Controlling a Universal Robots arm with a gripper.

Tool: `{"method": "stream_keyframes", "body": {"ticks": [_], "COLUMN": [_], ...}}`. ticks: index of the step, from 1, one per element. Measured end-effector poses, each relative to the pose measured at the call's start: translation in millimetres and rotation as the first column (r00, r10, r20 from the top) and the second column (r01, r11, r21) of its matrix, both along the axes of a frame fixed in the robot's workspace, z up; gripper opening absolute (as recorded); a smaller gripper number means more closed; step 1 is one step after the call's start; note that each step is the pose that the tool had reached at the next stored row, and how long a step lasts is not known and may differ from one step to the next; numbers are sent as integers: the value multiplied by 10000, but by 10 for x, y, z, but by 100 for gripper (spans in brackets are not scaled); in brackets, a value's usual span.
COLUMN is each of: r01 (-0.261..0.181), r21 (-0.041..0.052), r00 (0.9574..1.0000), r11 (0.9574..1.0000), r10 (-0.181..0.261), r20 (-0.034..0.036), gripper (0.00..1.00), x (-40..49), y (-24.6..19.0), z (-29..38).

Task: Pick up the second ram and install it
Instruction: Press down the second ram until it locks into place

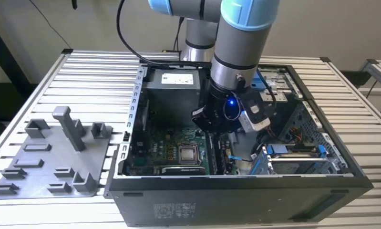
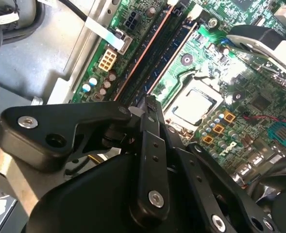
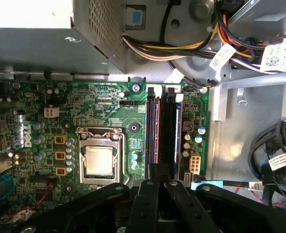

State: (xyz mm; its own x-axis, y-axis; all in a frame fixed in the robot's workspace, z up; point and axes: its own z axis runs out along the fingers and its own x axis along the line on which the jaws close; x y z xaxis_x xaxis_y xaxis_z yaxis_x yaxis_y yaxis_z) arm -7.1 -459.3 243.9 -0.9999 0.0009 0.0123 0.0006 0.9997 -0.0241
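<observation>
My gripper (image 1: 220,135) is down inside the open computer case (image 1: 343,157), over the memory slots (image 3: 169,136) beside the processor socket (image 3: 100,160). In both wrist views the black fingers are closed together, with the gripper (image 2: 150,103) at the near end of the slots. The second ram (image 3: 154,136) shows edge-on as a thin dark strip. It runs from the gripper (image 3: 157,171) along the slot line and is upright just beyond the fingers. How deep it sits in the slot is hidden.
A grey holder plate (image 1: 44,162) with upright posts lies on the slatted table at the exterior view's left. Inside the case are the power supply (image 1: 171,90), cable bundles (image 3: 181,48) and a blue drive bay (image 1: 292,152) close around the arm.
</observation>
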Motion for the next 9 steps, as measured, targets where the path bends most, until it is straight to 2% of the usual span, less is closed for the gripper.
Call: {"method": "stream_keyframes", "body": {"ticks": [9], "r01": [0], "r21": [0], "r00": [10000], "r11": [10000], "r10": [0], "r20": [0], "gripper": [11], "x": [0], "y": [0], "z": [11]}}
